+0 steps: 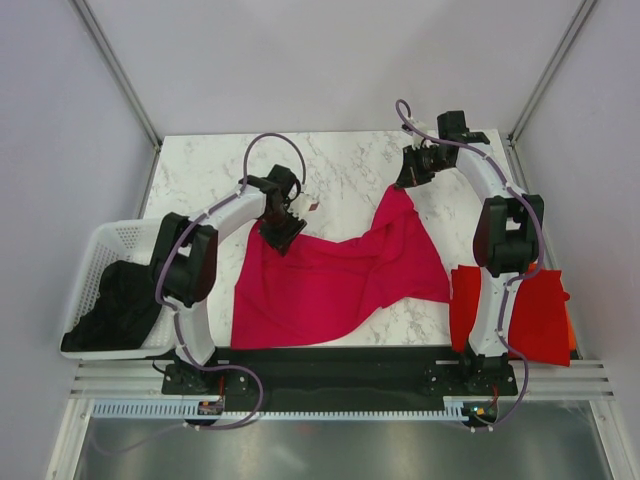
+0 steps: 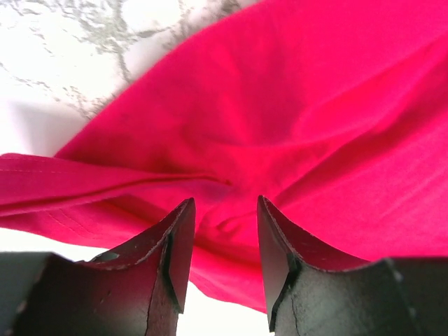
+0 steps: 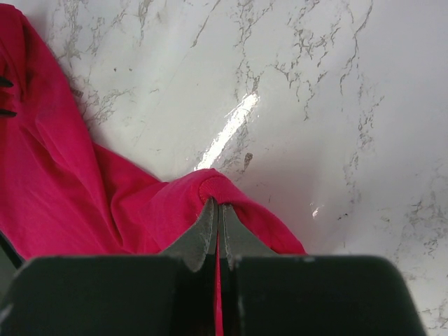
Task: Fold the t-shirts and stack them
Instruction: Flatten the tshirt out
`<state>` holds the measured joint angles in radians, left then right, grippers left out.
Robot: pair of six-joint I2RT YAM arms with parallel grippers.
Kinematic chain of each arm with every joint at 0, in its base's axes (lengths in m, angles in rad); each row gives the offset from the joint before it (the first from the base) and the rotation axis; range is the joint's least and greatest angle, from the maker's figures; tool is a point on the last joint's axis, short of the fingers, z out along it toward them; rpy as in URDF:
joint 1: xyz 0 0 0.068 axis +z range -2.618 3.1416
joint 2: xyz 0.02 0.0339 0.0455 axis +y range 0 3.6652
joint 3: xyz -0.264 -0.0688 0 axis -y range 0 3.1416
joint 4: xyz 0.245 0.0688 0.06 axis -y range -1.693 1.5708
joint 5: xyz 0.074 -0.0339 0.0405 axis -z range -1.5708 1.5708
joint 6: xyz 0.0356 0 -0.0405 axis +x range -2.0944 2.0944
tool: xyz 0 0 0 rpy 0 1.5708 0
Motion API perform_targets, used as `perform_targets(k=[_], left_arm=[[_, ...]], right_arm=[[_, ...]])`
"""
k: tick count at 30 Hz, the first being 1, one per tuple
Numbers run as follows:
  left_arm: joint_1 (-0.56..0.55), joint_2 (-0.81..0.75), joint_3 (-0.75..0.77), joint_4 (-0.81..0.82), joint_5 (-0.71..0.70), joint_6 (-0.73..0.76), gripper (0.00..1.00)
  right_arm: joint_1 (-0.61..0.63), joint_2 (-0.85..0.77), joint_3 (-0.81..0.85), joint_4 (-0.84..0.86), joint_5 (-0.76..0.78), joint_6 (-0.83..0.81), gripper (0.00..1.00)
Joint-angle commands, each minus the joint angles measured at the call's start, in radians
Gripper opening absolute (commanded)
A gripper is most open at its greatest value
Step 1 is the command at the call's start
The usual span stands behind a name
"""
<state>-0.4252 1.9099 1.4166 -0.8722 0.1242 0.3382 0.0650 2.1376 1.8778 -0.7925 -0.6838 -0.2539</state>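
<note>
A crimson-pink t-shirt (image 1: 330,280) lies spread and rumpled across the middle of the marble table. My right gripper (image 1: 408,180) is shut on its far right corner and holds that corner (image 3: 220,192) up off the marble. My left gripper (image 1: 282,232) is at the shirt's far left corner, jaws open, with the cloth (image 2: 280,126) bunched between and under the fingertips (image 2: 183,217). A bright red t-shirt (image 1: 535,315) lies folded at the table's right edge, with a sliver of orange cloth (image 1: 571,335) under it.
A white plastic basket (image 1: 105,250) stands off the table's left side with dark cloth (image 1: 115,310) in it. Bare marble (image 1: 340,165) lies behind the shirt. Metal frame posts stand at the far corners.
</note>
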Motion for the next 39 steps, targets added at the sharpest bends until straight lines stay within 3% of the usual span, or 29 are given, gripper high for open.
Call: perform_targets(k=[1, 8, 21, 30, 35, 37, 39], left_arm=[[0.000, 0.018, 0.045, 0.025, -0.044, -0.002, 0.48], [-0.001, 0.063, 0.068, 0.032, -0.060, -0.005, 0.47], [0.000, 0.031, 0.067, 0.030, -0.077, -0.005, 0.31], [0.014, -0.107, 0.041, 0.038, -0.115, 0.007, 0.03], [0.055, -0.133, 0.028, 0.045, -0.155, 0.038, 0.02], [0.071, -0.138, 0.015, 0.050, -0.164, 0.045, 0.02], [0.089, -0.135, 0.007, 0.056, -0.169, 0.047, 0.02]], right_arm=[[-0.002, -0.016, 0.011, 0.026, -0.046, -0.001, 0.00], [-0.007, -0.015, 0.011, 0.024, -0.048, -0.001, 0.00], [-0.014, -0.007, 0.014, 0.027, -0.054, 0.004, 0.00], [-0.014, 0.025, 0.035, 0.030, -0.043, 0.007, 0.00], [-0.014, 0.067, 0.076, 0.036, -0.039, 0.018, 0.00], [-0.014, 0.085, 0.090, 0.042, -0.042, 0.022, 0.03], [-0.017, 0.096, 0.109, 0.042, -0.031, 0.033, 0.16]])
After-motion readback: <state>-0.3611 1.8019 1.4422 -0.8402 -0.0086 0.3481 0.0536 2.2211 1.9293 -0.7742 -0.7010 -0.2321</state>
